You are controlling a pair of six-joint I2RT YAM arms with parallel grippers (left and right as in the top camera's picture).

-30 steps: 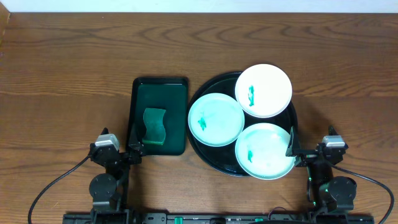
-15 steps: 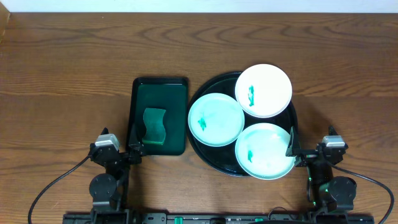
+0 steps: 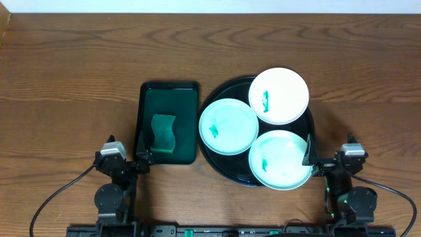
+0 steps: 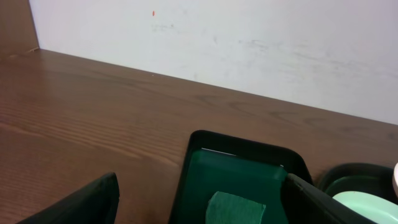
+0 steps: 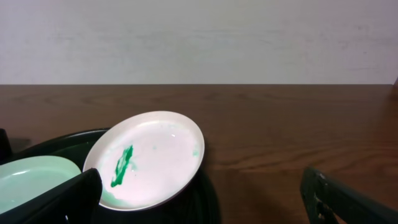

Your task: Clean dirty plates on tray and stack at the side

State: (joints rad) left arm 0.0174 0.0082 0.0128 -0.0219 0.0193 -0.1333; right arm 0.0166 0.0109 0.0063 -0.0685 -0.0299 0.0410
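Observation:
The round black tray (image 3: 221, 172) lies right of centre and holds three plates. A white plate (image 3: 279, 95) with a green smear sits at its far side. One mint plate (image 3: 228, 126) is at its left and another mint plate (image 3: 279, 160) at its near right, both smeared green. My left gripper (image 3: 126, 155) rests open at the near edge, just in front of the green rectangular tray. My right gripper (image 3: 329, 158) rests open beside the near mint plate. In the right wrist view the white plate (image 5: 149, 158) lies ahead of the open, empty right gripper (image 5: 202, 202).
A dark green rectangular tray (image 3: 168, 99) left of the black tray holds a wavy green sponge (image 3: 163, 134). The left wrist view shows that sponge (image 4: 235, 208) between the left gripper's spread fingers (image 4: 81, 205). A white wall borders the table's far edge.

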